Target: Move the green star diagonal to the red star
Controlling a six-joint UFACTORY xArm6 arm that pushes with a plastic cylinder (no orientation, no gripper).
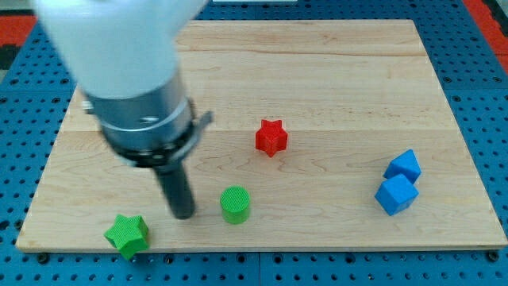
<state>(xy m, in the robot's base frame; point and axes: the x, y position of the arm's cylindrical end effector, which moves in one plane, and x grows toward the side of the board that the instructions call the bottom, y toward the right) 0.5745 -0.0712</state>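
The green star (127, 234) lies near the board's bottom-left corner. The red star (271, 137) lies near the board's middle, up and to the right of the green star. My tip (183, 214) stands on the board between the green star and a green cylinder (235, 205), to the right of and slightly above the star, touching neither. The arm's white and grey body covers the view's top left.
A blue triangle and a blue cube sit close together near the board's right edge. The wooden board (357, 79) rests on a blue pegboard table; its bottom edge runs just below the green star.
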